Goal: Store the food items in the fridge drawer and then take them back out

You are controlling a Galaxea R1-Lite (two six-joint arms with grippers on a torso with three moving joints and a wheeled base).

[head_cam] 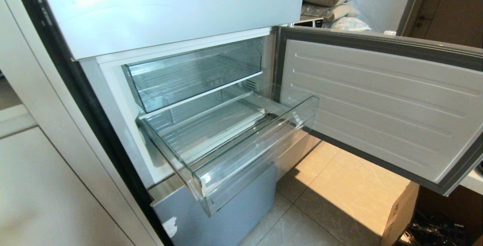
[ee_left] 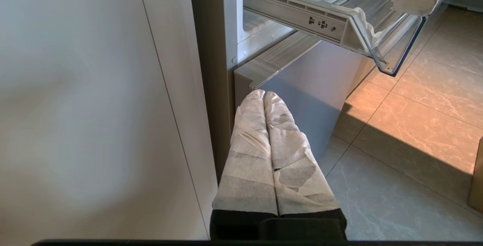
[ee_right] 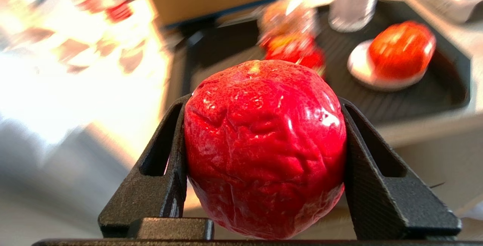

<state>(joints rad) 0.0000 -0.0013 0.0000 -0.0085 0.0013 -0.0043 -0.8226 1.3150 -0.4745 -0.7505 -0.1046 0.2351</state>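
In the right wrist view a glossy red apple-like fruit point(ee_right: 264, 144) is clamped between the two black fingers of my right gripper point(ee_right: 264, 155), which is shut on it. Behind it, blurred, more red food items point(ee_right: 400, 49) lie on a dark tray point(ee_right: 445, 95). The fridge drawer point(head_cam: 226, 136) stands pulled out and holds nothing in the head view; neither arm shows there. My left gripper point(ee_left: 263, 95) is shut, its tape-wrapped fingers pressed together, low beside the fridge's bottom corner, below the drawer point(ee_left: 362, 16).
The fridge door point(head_cam: 377, 99) hangs open to the right. An upper clear drawer with faint lettering point(head_cam: 196, 72) is pushed in. A cardboard box point(head_cam: 400, 212) sits on the tiled floor at the right. A white cabinet panel point(head_cam: 45, 185) stands at the left.
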